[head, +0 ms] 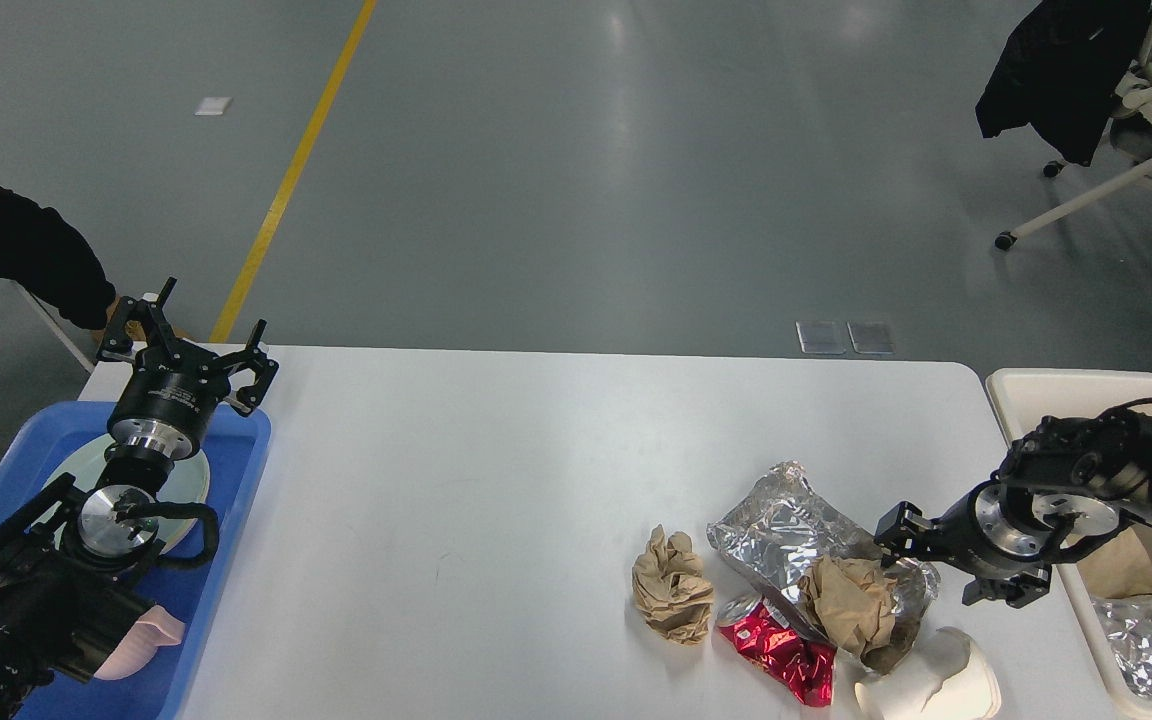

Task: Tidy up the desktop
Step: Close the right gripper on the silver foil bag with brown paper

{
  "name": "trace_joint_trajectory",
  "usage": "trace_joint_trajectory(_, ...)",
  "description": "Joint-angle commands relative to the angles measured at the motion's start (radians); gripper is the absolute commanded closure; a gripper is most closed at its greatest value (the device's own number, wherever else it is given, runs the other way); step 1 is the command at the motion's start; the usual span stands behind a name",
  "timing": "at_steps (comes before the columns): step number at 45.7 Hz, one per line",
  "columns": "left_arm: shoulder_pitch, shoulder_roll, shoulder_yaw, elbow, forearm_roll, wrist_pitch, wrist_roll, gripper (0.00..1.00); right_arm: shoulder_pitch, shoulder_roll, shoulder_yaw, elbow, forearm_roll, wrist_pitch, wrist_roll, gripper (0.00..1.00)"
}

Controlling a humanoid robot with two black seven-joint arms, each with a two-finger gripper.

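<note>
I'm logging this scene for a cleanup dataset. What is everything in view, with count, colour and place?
Smooth white rectangular desktop: one, centre.
Crumpled brown paper ball: one, left of the pile.
Crumpled silver foil bag: one, brown paper wad on it.
Crushed red drink can: one, front of pile.
Crushed white paper cup: one, front right.
Blue plastic tray: one, left, holding pale dishes.
Cream rectangular bin: one, right, holding foil and brown paper.
White office chair: one, back right, dark jacket draped.
Left end effector: open, over tray.
Right end effector: open, at the foil bag.
</note>
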Motion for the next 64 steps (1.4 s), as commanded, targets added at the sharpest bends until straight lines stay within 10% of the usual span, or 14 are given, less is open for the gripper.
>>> trace_joint_trajectory(1, 0.0, 0.0, 0.0, 0.0, 0.0, 0.0, 0.0, 0.04, -0.01, 0.0, 0.001, -0.008, 0.0, 0.0, 0.001, 0.1)
trace_joint_trajectory(33, 0.0, 0.0, 0.0, 0.0, 0.0, 0.0, 0.0, 0.04, -0.044, 0.021, 0.012, -0.006, -0.002, 0.0, 0.001, 0.17)
trace_joint_trajectory(39, 0.0, 0.0, 0.0, 0.0, 0.0, 0.0, 0.0, 0.04, -0.046, 0.023, 0.012, -0.005, -0.002, 0.003, 0.001, 0.32)
trace_joint_trajectory(52, 0.0, 0.0, 0.0, 0.0, 0.0, 0.0, 0.0, 0.04, -0.027, 0.026, 0.021, 0.0, -0.002, 0.023, 0.001, 1.0)
trace_joint_trajectory(64, 0.0, 0.0, 0.0, 0.0, 0.0, 0.0, 0.0, 0.04, -0.004, 0.027, 0.063, -0.001, -0.002, 0.044, -0.001, 1.0)
